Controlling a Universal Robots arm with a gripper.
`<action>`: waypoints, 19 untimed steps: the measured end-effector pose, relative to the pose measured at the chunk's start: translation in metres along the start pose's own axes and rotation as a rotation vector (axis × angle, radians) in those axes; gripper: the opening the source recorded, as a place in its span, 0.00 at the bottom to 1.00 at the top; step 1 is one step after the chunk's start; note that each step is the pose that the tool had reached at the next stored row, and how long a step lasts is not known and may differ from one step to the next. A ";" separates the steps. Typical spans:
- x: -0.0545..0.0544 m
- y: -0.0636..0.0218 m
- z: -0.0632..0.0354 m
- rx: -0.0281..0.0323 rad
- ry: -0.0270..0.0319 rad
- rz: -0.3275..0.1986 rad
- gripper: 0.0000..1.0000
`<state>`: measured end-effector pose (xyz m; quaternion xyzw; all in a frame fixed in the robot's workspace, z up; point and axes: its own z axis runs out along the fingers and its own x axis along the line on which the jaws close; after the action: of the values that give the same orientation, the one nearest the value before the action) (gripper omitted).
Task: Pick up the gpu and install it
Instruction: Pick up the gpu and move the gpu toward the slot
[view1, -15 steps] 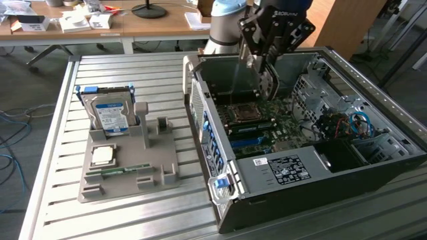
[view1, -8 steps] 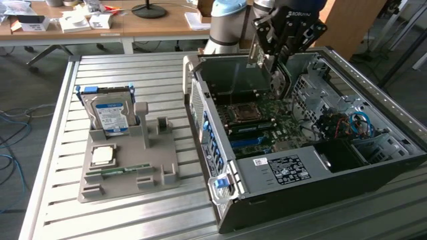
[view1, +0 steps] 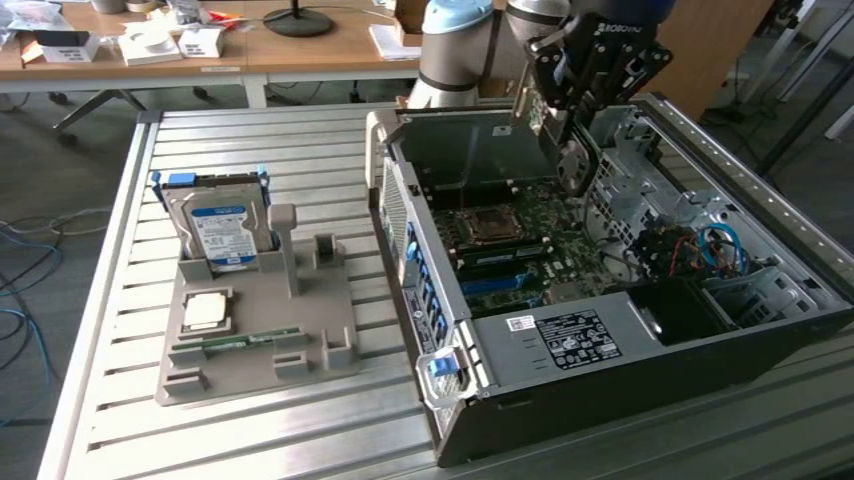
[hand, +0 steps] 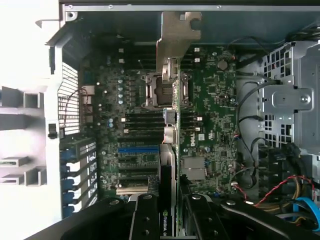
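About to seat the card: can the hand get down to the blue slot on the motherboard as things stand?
Probably yes. The case is open, the hand holds the gpu over the motherboard, and nothing lies across the blue slot; the cables sit off beside the drive cage.

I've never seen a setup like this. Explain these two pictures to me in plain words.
The machine is a robot arm ending in a gripper, a two-fingered clamp. One picture comes from a camera off the arm; the other from a camera on the arm's wrist, looking into an open computer case. On the metal table beside it, a grey holder carries a hard drive and a processor chip. The gripper is shut on the gpu, a green card, held above the motherboard.
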<state>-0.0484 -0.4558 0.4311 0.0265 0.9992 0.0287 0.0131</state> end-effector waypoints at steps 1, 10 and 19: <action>-0.003 0.0002 0.0001 0.0001 0.0000 0.000 0.26; -0.024 0.0012 0.0009 -0.0001 0.0005 -0.010 0.26; -0.029 0.0015 0.0011 -0.0008 0.0018 -0.030 0.26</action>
<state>-0.0191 -0.4558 0.4308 0.0115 0.9994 0.0289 0.0127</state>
